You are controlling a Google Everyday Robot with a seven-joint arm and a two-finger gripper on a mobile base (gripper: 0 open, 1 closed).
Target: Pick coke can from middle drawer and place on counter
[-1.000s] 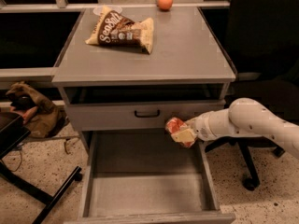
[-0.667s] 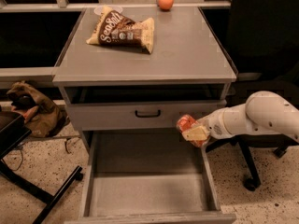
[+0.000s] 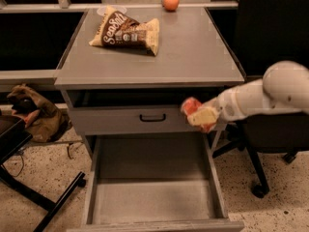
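My gripper (image 3: 202, 116) is shut on the coke can (image 3: 190, 105), a small red can. It holds the can in the air at the cabinet's right front, above the right wall of the middle drawer (image 3: 154, 199) and just below the counter's (image 3: 193, 57) edge. The drawer is pulled wide open and its grey floor is bare. My white arm (image 3: 270, 93) reaches in from the right.
A chip bag (image 3: 128, 30) lies on the counter's back left and an orange fruit (image 3: 170, 1) sits behind it. The upper drawer front with a black handle (image 3: 152, 117) is shut. An office chair (image 3: 260, 173) stands right, a brown bag (image 3: 34, 115) and a black stand (image 3: 29, 192) left.
My gripper has moved right and then up with the can, from in front of the upper drawer front towards the counter's edge.
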